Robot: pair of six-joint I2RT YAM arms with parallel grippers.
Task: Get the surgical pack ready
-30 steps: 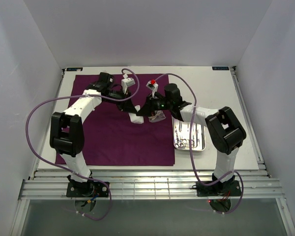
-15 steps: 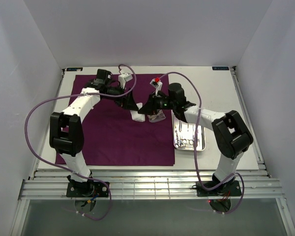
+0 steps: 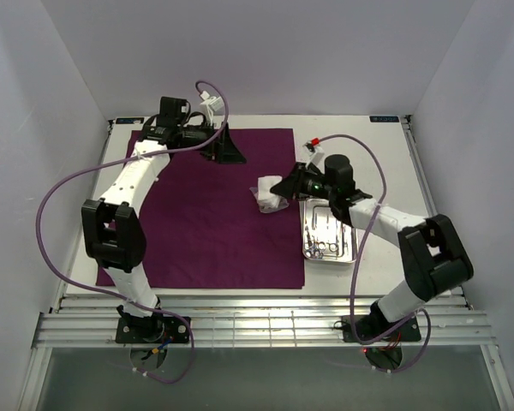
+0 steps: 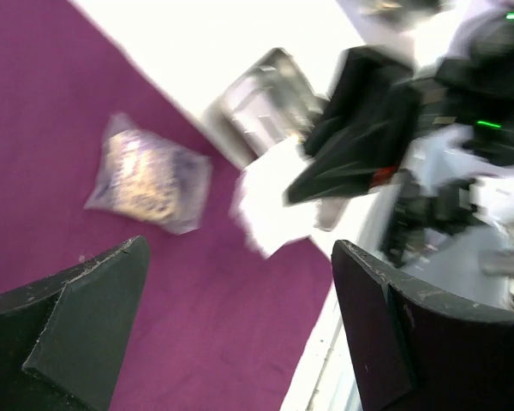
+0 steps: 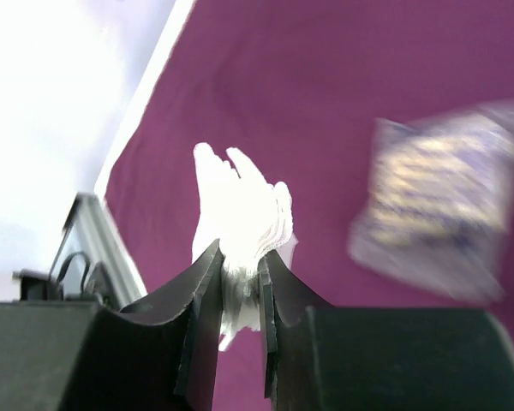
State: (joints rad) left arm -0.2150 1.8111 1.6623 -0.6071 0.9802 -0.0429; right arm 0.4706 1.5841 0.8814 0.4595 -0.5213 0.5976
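Over the last second the left arm has swung back to the far edge of the purple cloth [image 3: 206, 231], the left gripper [image 4: 240, 257] now with fingers spread wide and empty. The right arm has drawn the stack of gauze pads [image 5: 238, 210] rightward, near the steel tray [image 3: 307, 231] of instruments [image 3: 325, 241] on the desk [image 3: 377, 154]. The right gripper [image 5: 240, 257] has its fingers clamped on one end of that stack, near a clear packet [image 4: 150, 175] lying on the cloth; gauze is light, soft and layered, likely to fan apart, so a pinch across every layer seems safest.
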